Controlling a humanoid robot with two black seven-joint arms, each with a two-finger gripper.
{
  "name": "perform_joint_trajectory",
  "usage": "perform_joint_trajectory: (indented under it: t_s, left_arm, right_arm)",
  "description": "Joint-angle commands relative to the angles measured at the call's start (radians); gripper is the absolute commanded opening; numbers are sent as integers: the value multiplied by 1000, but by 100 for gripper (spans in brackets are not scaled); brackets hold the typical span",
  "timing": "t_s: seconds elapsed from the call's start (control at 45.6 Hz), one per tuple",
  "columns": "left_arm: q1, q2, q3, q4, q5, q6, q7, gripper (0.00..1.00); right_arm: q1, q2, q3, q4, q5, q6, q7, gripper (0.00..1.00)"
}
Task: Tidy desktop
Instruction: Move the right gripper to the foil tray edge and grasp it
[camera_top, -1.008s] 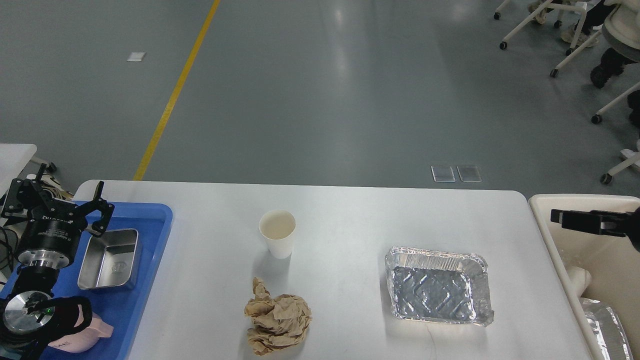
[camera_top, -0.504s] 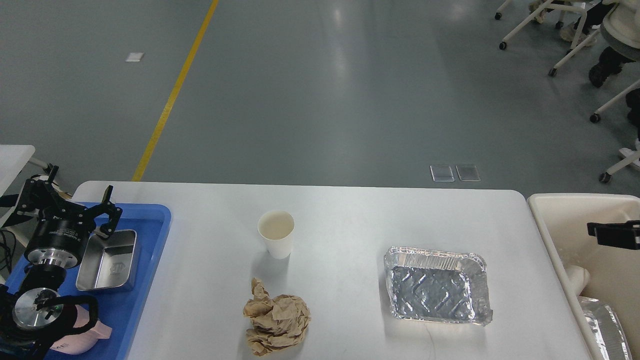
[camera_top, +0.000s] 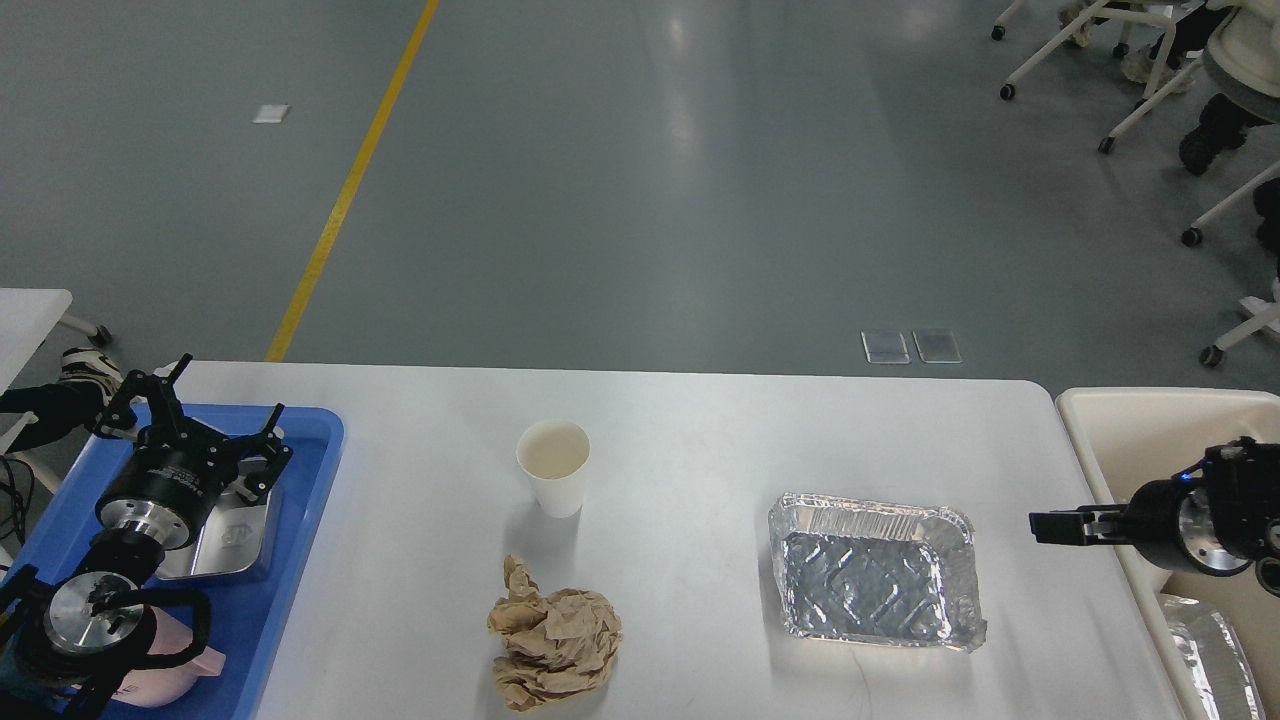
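Grey polished floor fills the far half of the view, a yellow line (camera_top: 352, 180) running across it on the left and wheeled chairs (camera_top: 1150, 70) in the far right corner. Below that sits the worktop (camera_top: 700, 440), the desktop itself: wide, smooth, white, rounded at its far corners, spanning nearly the whole near half of the frame. Its far edge is bare, and there's open white surface between the items. Off its right edge, a cream bin (camera_top: 1130, 420); on its left end, a blue tray (camera_top: 310, 500) holding a small steel pan (camera_top: 240, 530) and something pink (camera_top: 175, 680).

Right of centre lies a foil tray (camera_top: 875, 572), empty and shiny. Near the front edge, a crumpled brown paper wad (camera_top: 552, 635), and just behind it a white paper cup (camera_top: 553, 467), upright.

Left gripper (camera_top: 210, 425) hangs over the blue tray above the steel pan, jaws spread wide, holding nothing. Right gripper (camera_top: 1058, 525) pokes in over the worktop's right edge, just beside the foil tray, apart from it; it's seen side-on and dark, so I can't tell how its jaws stand.
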Motion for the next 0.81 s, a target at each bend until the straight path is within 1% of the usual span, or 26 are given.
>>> perform_joint_trajectory:
  t_s: [0.0,0.131,0.285,0.789]
  left_arm:
    - [-9,-3,0,0,1,3,-2,97]
    - [-10,-3,2,0,1,9,-1,97]
    - [-9,-3,3,1,1,14,-1,97]
    - [-7,-3,3,6,1,14,-4,97]
  right_arm:
    - [-16,32,0,-28,5,0,-3,100]
    - [-20,61,0,-28,65,2,-6,100]
    - [-29,87,-2,-22,115,2,-23,100]
    - [-66,161,-3,-29,145,2,-23,100]
